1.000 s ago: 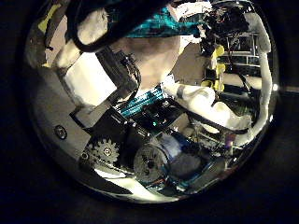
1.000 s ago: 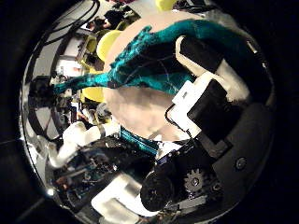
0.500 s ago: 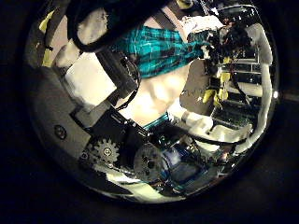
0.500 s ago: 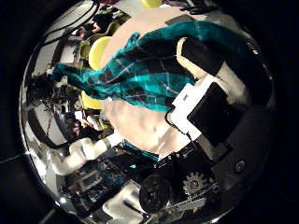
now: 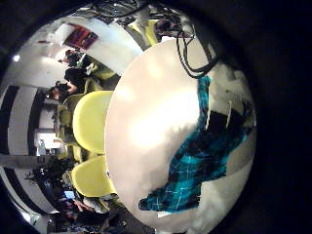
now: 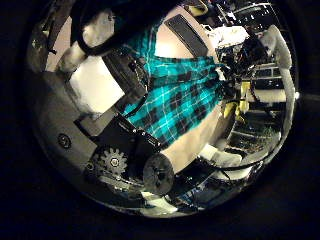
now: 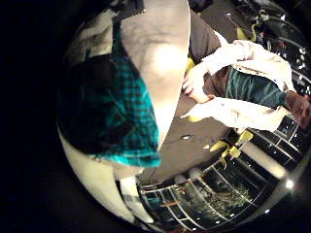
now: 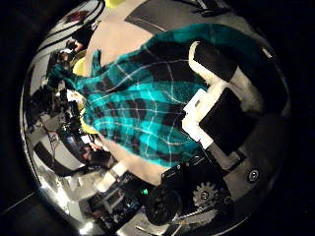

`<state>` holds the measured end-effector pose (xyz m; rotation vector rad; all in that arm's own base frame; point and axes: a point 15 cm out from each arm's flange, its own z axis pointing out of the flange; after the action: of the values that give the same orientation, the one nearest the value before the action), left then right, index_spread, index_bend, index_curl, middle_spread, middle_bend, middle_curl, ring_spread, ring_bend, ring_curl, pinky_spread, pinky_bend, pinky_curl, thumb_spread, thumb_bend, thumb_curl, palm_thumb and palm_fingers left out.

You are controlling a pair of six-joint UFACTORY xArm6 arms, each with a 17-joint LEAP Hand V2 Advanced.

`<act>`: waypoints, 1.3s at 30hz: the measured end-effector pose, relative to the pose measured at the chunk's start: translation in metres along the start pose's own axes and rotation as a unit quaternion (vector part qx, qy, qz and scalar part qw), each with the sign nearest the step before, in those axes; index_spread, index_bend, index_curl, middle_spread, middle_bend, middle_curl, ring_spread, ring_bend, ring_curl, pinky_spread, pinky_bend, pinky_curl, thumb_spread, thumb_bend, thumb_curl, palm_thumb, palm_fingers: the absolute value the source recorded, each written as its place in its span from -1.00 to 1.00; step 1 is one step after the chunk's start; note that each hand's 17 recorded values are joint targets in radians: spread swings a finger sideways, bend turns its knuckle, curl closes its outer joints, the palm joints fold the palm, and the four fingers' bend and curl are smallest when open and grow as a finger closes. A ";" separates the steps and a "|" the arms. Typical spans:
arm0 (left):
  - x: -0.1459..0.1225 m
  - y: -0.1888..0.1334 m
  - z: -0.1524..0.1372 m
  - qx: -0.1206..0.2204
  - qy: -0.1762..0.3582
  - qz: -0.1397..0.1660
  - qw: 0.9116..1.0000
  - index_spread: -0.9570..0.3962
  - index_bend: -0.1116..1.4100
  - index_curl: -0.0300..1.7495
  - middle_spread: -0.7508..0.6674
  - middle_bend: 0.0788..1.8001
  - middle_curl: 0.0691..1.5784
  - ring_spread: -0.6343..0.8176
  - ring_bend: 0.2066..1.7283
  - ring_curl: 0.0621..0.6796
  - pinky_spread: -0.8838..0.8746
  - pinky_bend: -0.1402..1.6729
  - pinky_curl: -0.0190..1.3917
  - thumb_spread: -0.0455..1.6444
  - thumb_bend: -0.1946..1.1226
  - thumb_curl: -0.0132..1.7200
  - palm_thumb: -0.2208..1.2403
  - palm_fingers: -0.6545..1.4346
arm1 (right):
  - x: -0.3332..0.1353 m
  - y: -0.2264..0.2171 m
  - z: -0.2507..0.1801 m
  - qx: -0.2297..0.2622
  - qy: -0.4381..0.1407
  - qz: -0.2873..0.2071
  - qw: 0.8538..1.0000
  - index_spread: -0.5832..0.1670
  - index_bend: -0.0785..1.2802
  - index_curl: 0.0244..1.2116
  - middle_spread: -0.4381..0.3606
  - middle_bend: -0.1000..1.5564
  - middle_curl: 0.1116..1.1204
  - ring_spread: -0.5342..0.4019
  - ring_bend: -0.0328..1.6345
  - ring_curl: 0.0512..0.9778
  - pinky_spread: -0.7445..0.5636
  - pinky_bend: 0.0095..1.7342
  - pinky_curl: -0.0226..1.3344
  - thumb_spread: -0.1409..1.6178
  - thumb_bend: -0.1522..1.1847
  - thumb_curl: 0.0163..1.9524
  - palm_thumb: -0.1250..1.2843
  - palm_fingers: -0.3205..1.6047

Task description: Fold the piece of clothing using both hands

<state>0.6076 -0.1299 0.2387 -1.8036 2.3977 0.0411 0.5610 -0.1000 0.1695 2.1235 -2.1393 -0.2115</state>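
Hanging beside right hand: shirt

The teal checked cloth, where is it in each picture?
Left little finger side palm view: teal checked cloth on the pale table.
Left thumb side palm view: cloth beside the hand's fingers.
Right little finger side palm view: close up.
Right thumb side palm view: filling the middle.
Shared landmark: the table.

The round, pale, smooth-topped table carries a teal-and-black plaid cloth garment lying near its edge.
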 end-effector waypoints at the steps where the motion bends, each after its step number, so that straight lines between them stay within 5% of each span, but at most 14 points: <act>1: -0.002 -0.002 0.001 0.004 0.000 -0.001 1.000 -0.18 -0.65 0.85 -0.96 -0.17 0.54 -0.75 0.61 0.42 -0.63 0.62 -0.02 0.49 -0.78 -0.46 0.25 0.42 | 0.001 -0.004 -0.001 0.008 0.001 0.003 1.000 -0.43 0.25 0.56 -0.39 0.60 0.51 -0.38 0.81 0.47 -0.34 0.40 0.21 0.56 -0.83 -0.38 0.40 -0.09; 2: -0.006 -0.004 0.002 0.008 0.000 -0.004 1.000 -0.17 -0.65 0.84 -0.96 -0.17 0.53 -0.76 0.58 0.40 -0.64 0.61 -0.02 0.48 -0.78 -0.48 0.20 0.39 | 0.002 -0.008 -0.003 0.016 0.002 0.005 1.000 -0.43 0.22 0.57 -0.39 0.60 0.50 -0.38 0.82 0.48 -0.35 0.40 0.22 0.56 -0.82 -0.38 0.39 -0.09; 3: -0.011 -0.006 0.003 0.011 0.000 -0.008 1.000 -0.17 -0.65 0.82 -0.95 -0.17 0.51 -0.77 0.51 0.35 -0.64 0.59 -0.03 0.47 -0.78 -0.49 0.15 0.32 | 0.005 -0.010 -0.005 0.023 0.002 0.008 1.000 -0.45 -0.12 0.44 -0.41 0.45 0.41 -0.40 0.83 0.45 -0.38 0.41 0.22 0.56 -0.83 -0.41 0.33 -0.40; 4: -0.013 -0.006 0.002 0.012 0.001 -0.010 1.000 -0.16 -0.63 0.80 -0.94 -0.19 0.49 -0.78 0.44 0.34 -0.65 0.59 -0.03 0.46 -0.78 -0.50 0.11 0.27 | 0.010 -0.010 -0.007 0.026 0.001 0.012 1.000 -0.47 -0.20 0.38 -0.44 0.31 0.33 -0.38 0.77 0.45 -0.30 0.36 0.23 0.56 -0.84 -0.43 0.28 -0.65; 8: -0.025 -0.006 -0.006 0.018 0.000 -0.021 1.000 -0.13 -0.68 0.64 -0.79 -0.49 0.37 -0.70 0.28 0.23 -0.63 0.54 -0.03 0.43 -0.77 -0.55 -0.02 -0.13 | 0.018 -0.009 -0.021 0.041 0.001 0.018 0.999 -0.58 -0.40 0.04 -0.39 -0.11 -0.03 -0.10 0.39 0.13 0.11 0.20 0.06 0.56 -0.83 -0.48 0.15 -0.87; 13: -0.037 -0.008 -0.041 0.049 0.004 -0.034 0.998 0.01 -0.71 0.38 -0.44 -0.78 0.18 -0.47 0.22 0.08 -0.54 0.42 -0.09 0.40 -0.76 -0.60 -0.18 -0.32 | 0.030 -0.009 -0.059 0.084 -0.004 0.030 0.996 -0.59 -0.59 -0.17 -0.18 -0.38 -0.28 0.29 0.05 -0.18 0.53 -0.01 -0.11 0.57 -0.83 -0.55 -0.06 -0.78; 18: -0.044 -0.004 -0.088 0.080 0.009 -0.039 0.996 0.17 -0.69 0.15 -0.12 -0.85 0.02 -0.26 0.15 -0.01 -0.35 0.27 -0.14 0.37 -0.75 -0.64 -0.27 -0.39 | 0.048 0.003 -0.107 0.128 -0.020 0.036 0.991 -0.56 -0.65 -0.29 -0.15 -0.46 -0.37 0.41 -0.07 -0.30 0.68 -0.12 -0.22 0.58 -0.82 -0.60 -0.20 -0.70; 21: -0.044 0.010 -0.098 0.070 0.010 -0.035 0.997 0.24 -0.67 0.03 0.02 -0.84 -0.06 -0.20 0.11 -0.06 -0.26 0.20 -0.17 0.36 -0.75 -0.65 -0.30 -0.37 | 0.052 0.012 -0.124 0.139 -0.017 0.029 0.990 -0.57 -0.63 -0.34 -0.22 -0.46 -0.41 0.41 -0.11 -0.36 0.73 -0.18 -0.27 0.58 -0.81 -0.62 -0.22 -0.64; 25: -0.032 0.055 -0.080 0.009 0.023 -0.016 1.000 0.31 -0.64 -0.09 0.12 -0.83 -0.15 -0.13 0.05 -0.13 -0.15 0.09 -0.21 0.35 -0.75 -0.66 -0.33 -0.37 | 0.071 0.036 -0.135 0.127 -0.015 0.025 0.991 -0.54 -0.63 -0.39 -0.32 -0.45 -0.43 0.36 -0.11 -0.40 0.77 -0.26 -0.35 0.58 -0.80 -0.64 -0.22 -0.55; 31: -0.008 0.120 -0.024 -0.066 0.052 0.006 0.996 0.34 -0.63 -0.23 0.14 -0.81 -0.26 -0.09 -0.03 -0.22 -0.05 -0.01 -0.28 0.36 -0.74 -0.67 -0.35 -0.30 | 0.088 0.087 -0.111 0.042 -0.041 -0.004 0.998 -0.49 -0.65 -0.46 -0.15 -0.44 -0.45 0.28 -0.10 -0.42 0.76 -0.31 -0.40 0.56 -0.80 -0.65 -0.21 -0.52; 39: 0.008 0.175 0.042 -0.099 0.067 0.010 0.993 0.29 -0.59 -0.30 0.03 -0.78 -0.33 -0.14 -0.11 -0.31 -0.02 -0.15 -0.34 0.46 -0.71 -0.68 -0.29 -0.19 | 0.109 0.115 -0.062 -0.023 -0.044 -0.028 0.998 -0.46 -0.64 -0.49 -0.15 -0.48 -0.49 0.29 -0.19 -0.49 0.70 -0.39 -0.46 0.51 -0.80 -0.65 -0.18 -0.56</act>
<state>0.4420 -0.0835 0.1849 -1.9220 2.5858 0.1706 0.4580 -0.2096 0.2504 2.1887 -2.1017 -0.3632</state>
